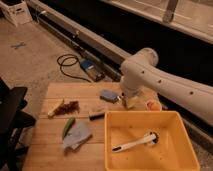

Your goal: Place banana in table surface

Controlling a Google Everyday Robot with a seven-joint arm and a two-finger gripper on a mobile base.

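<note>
The table surface (52,150) is a light wooden top of wide planks. My white arm reaches in from the right, and my gripper (128,101) hangs well above the table's back edge, just behind the yellow bin. A small pale yellow piece (132,103) shows at the gripper's tip. It may be the banana, but I cannot tell for sure, nor whether it is held. A small orange item (152,105) lies on the table to its right.
The yellow plastic bin (111,145) at the front right holds a white brush (134,143). On the table lie a blue-grey sponge (108,95), a dark brown bumpy cluster (70,106), a green vegetable (67,126), a grey cloth (78,135) and a small dark item (96,115). A dark chair (10,117) stands at the left.
</note>
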